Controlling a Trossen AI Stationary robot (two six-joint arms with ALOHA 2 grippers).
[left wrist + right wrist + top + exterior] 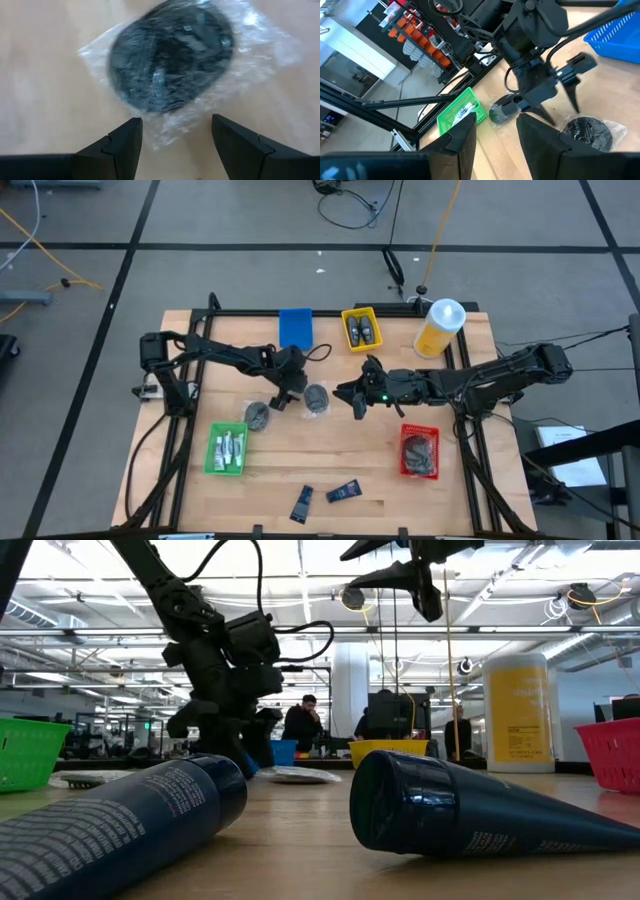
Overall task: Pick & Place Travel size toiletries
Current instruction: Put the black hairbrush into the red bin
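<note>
Fingers of the left gripper (172, 145) are held apart just above a dark grey round disc in clear plastic wrap (170, 55), which lies on the wooden table (330, 450) beside a second wrapped grey disc (257, 414). The right gripper (352, 397) is raised near mid-table, its fingers spread and empty. Two dark blue flat tubes (343, 492) lie near the front edge (white tubes sit in the green plastic tray (226, 450)).
</note>
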